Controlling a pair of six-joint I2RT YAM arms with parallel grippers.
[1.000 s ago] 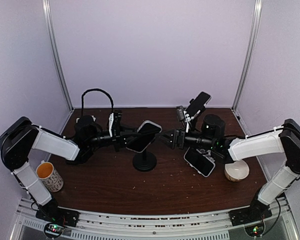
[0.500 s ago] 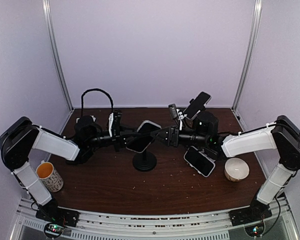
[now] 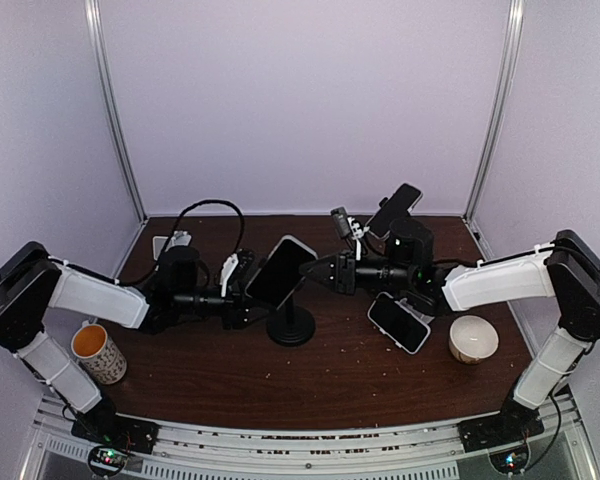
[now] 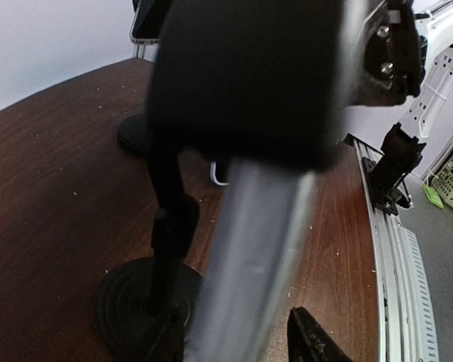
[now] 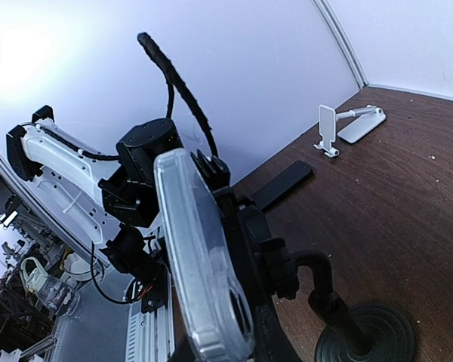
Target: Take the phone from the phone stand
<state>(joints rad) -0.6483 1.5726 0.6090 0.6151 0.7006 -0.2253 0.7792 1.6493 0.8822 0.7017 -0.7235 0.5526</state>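
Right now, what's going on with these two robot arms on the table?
Both arms reach in toward the phone in the middle, which sits tilted on its black stand and has not been lifted off. The left gripper is at its lower left edge and the right gripper is close on the other side. The right one grips it; the left one is open. A second phone rests tilted on a small white stand under the right arm.

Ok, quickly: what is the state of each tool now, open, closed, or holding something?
Left tool: close to the phone; about half open; whether it is moving cannot be told.
Right tool: close to the phone's other side; closed on it, holding it.
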